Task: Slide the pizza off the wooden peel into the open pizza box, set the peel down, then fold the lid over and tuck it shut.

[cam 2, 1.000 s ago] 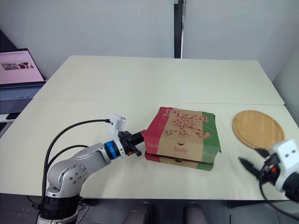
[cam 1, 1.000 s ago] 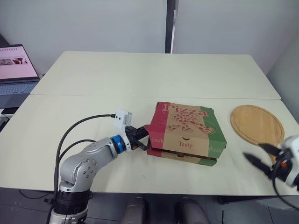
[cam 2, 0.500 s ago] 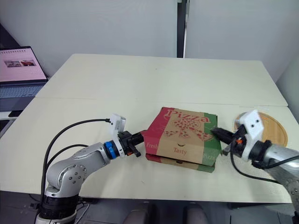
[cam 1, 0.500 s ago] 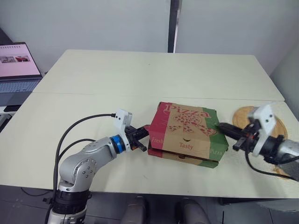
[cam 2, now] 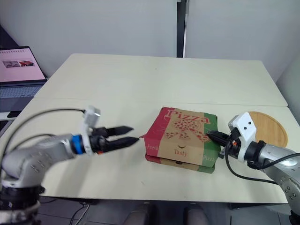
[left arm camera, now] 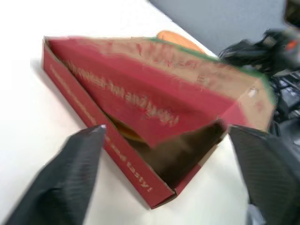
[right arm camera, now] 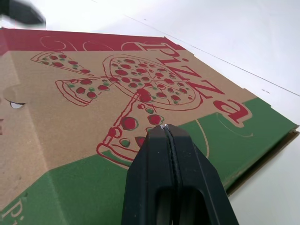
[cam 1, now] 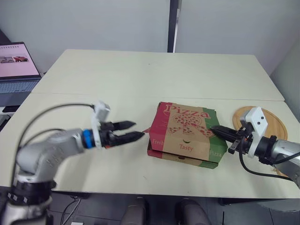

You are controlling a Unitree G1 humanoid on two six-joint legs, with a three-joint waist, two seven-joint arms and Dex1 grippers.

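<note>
Looking down on the pale worktop [cam 1: 140,75] and finding the pizza box [cam 1: 187,136] lying near the front edge, a little right of the middle. Noting the lid [right arm camera: 84,108] folded over the base, printed side up, but not sitting flat. In the left wrist view, seeing it gaping along the red side, with a dark opening under it and something yellowish inside, too blurred for naming.

Holding the left gripper [cam 1: 138,129] low over the worktop, just beside the red left side of the box and pointing at it, not touching it. Showing the jaws well apart, with nothing between them; the two black fingers [left arm camera: 79,178] framing the open side of the box in the left wrist view.

Reaching with the right gripper [cam 1: 213,128] over the green right part of the lid, jaws pressed together and gripping nothing. Not being able to tell whether the tips are touching the cardboard or only hovering over it.

Seeing the wooden peel [cam 1: 274,123] lying flat on the worktop to the right of the box, apart from it, partly hidden behind the right wrist. Noticing also a laptop [cam 1: 16,65] standing open past the left end of the worktop, screen lit.
</note>
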